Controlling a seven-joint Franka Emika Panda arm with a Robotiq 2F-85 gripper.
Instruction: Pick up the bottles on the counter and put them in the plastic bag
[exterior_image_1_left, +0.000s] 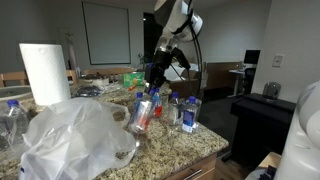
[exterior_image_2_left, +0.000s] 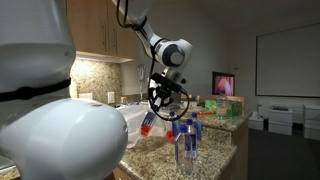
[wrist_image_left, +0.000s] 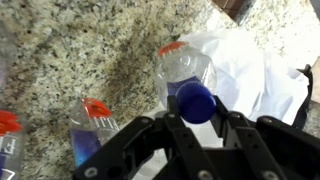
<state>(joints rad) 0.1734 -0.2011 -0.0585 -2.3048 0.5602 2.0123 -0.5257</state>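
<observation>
Light bottle (exterior_image_1_left: 145, 112) gripped tilted between fingers (wrist_image_left: 240, 135), near plastic bag (exterior_image_1_left: 70, 135).
Likely thin-walled and slippery; best gripped just below cap (wrist_image_left: 195, 100).

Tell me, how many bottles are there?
About 7: one bottle held in the gripper by the bag, four standing beside it, one by the green box, one past the paper towel roll. Others may be hidden.

Bench (wrist_image_left: 90, 50): granite, tan with brown and black speckle.
Bag (exterior_image_1_left: 70, 135): translucent whitish, pale crinkle highlights.
Gripper (wrist_image_left: 200, 115): black.
Bottle (wrist_image_left: 188, 75) in it: clear, blue cap, red-orange at the far end.
Standing bottles (exterior_image_1_left: 188, 112): clear, blue caps, blue labels.
Towel roll (exterior_image_1_left: 45, 72): plain white.
Arm (exterior_image_1_left: 178, 15): white, dark joints.
Cabinets (exterior_image_2_left: 95, 30): mid-brown wood.
</observation>
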